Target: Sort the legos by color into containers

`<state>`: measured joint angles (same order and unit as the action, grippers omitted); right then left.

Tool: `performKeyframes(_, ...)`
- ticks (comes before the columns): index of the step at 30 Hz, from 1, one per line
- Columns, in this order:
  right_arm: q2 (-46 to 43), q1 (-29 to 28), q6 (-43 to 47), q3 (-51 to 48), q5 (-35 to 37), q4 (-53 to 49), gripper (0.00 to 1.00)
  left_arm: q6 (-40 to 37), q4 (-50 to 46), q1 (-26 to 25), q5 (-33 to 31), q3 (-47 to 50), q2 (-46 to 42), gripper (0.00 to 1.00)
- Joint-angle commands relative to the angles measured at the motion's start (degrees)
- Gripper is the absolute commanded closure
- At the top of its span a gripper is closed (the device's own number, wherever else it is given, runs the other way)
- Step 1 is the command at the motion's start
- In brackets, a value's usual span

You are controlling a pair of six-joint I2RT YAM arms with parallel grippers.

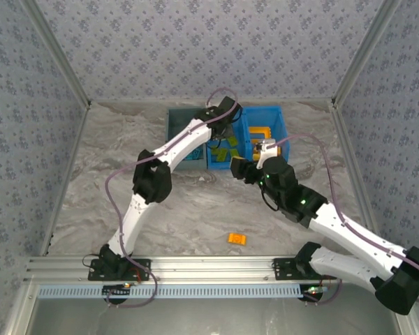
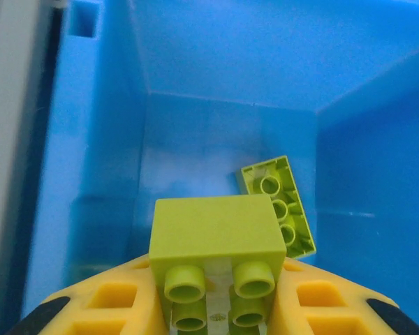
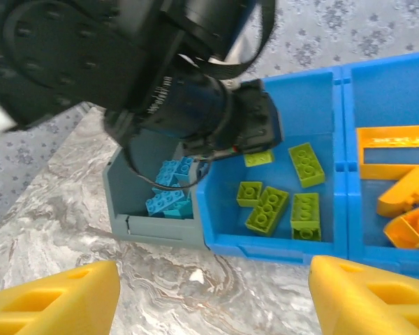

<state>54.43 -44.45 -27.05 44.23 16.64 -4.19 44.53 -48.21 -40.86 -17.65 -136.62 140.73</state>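
Lime green brick [image 2: 215,227] pinched in the left hand [image 2: 213,317] above the left compartment of the bright blue bin [image 3: 279,246] — more green bricks [image 3: 267,209] lying below. Orange pieces [image 3: 405,202] in the right compartment; blue bricks [image 3: 169,197] in the grey bin [image 3: 153,229] alongside. Right hand [image 3: 213,300] spread wide, empty, near the bin's front over the tabletop [image 1: 195,216] — one orange brick [image 1: 237,239] loose there.

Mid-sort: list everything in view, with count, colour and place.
Blue bin: one, bright blue, two compartments.
Grey-blue bin: one, beside it.
Blue bricks: several, in grey-blue bin.
Lime bricks: at least four, compartment nearer grey-blue bin.
Held lime brick: one, over that compartment.
Orange pieces: at least three, other compartment.
Orange brick: one, loose on table.
Left gripper: shut on held lime brick.
Right gripper: open, facing the bins.
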Motion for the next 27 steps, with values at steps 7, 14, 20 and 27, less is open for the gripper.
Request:
performKeyframes(7, -0.3, 0.8, 0.6, 0.2, -1.7, 4.5, 0.25, -1.3, -0.3, 0.8, -0.8, -9.1, 8.1, 0.64)
performKeyframes(14, -4.5, 0.8, -1.0, -1.1, -0.8, -1.1, 0.24, 0.0, -3.3, 0.6, -0.7, -9.1, 5.3, 0.32)
performKeyframes(20, -8.0, -0.3, -3.3, 0.1, 1.7, -13.8, 0.25, 2.3, -3.9, -0.7, -0.8, -5.7, -5.1, 0.27)
performKeyframes(27, -7.0, -7.3, -18.7, 2.5, 7.3, -39.7, 0.32, 2.9, -0.1, -4.4, -1.8, 7.4, -25.0, 0.25)
